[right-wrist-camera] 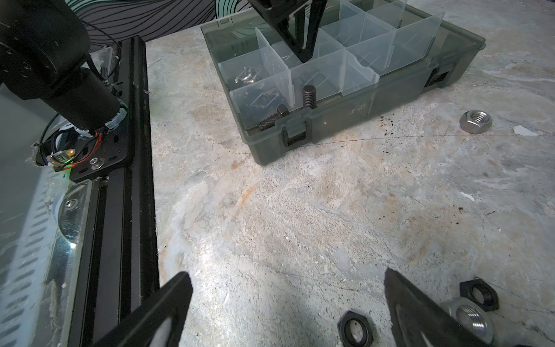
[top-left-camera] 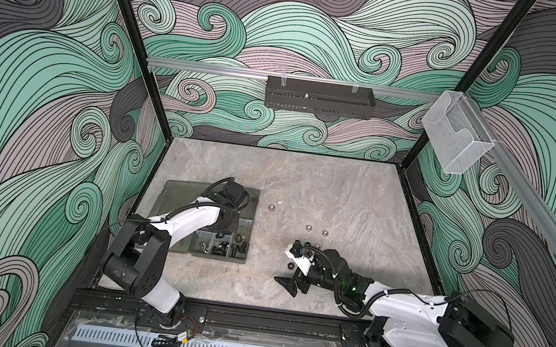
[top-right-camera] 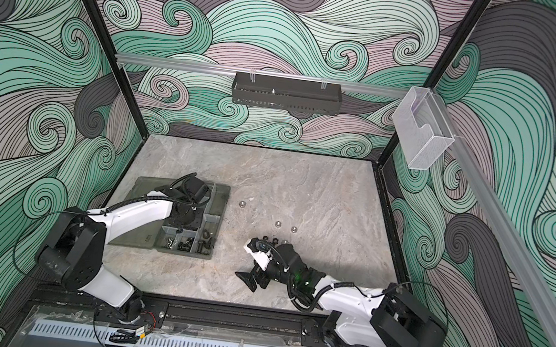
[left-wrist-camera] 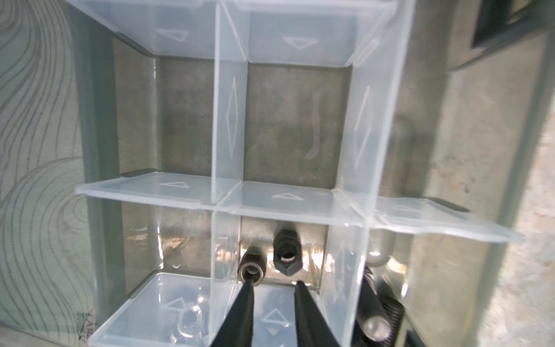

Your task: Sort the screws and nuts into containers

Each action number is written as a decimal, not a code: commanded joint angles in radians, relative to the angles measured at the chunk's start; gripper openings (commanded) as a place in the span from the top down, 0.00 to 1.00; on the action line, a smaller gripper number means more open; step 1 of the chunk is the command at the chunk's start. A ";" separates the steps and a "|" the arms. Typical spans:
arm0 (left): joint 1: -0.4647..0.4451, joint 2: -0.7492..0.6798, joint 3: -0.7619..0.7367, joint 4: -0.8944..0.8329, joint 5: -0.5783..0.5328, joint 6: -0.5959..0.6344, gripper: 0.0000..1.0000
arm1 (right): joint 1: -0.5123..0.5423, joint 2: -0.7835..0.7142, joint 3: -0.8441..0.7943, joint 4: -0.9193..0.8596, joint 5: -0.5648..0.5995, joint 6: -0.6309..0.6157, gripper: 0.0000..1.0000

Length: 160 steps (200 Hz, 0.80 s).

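My left gripper (left-wrist-camera: 274, 284) hangs open inside one of the containers of the grey-green organizer box (top-left-camera: 249, 239), nothing between its fingers. Right under its tips lie two nuts: a black one (left-wrist-camera: 286, 255) and a silver-rimmed one (left-wrist-camera: 251, 267) that one fingertip overlaps. Black screws (right-wrist-camera: 309, 96) sit in the compartment at the box's front corner, one upright, one lying. My right gripper (right-wrist-camera: 285, 275) is wide open just above the table, to the right of the box. A loose black nut (right-wrist-camera: 356, 329) lies between its fingers, near one of them.
More loose nuts lie on the marble table: a silver one (right-wrist-camera: 476, 120) near the box, a black (right-wrist-camera: 479, 294) and a silver (right-wrist-camera: 468, 321) beside my right finger, and silver ones (top-left-camera: 308, 228) further back. A black rail (right-wrist-camera: 129, 180) runs along the front edge. The box lid (top-left-camera: 172, 197) lies open.
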 commanded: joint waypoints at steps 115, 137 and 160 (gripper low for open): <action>-0.143 -0.131 0.072 0.076 0.152 -0.041 0.71 | -0.060 -0.169 0.017 -0.176 0.104 -0.019 0.01; -0.231 -0.082 0.118 0.101 0.153 -0.067 0.71 | -0.127 -0.223 -0.001 -0.202 0.084 0.012 0.01; -0.293 0.021 0.145 0.146 0.229 -0.105 0.70 | -0.217 -0.294 -0.043 -0.204 0.058 0.085 0.01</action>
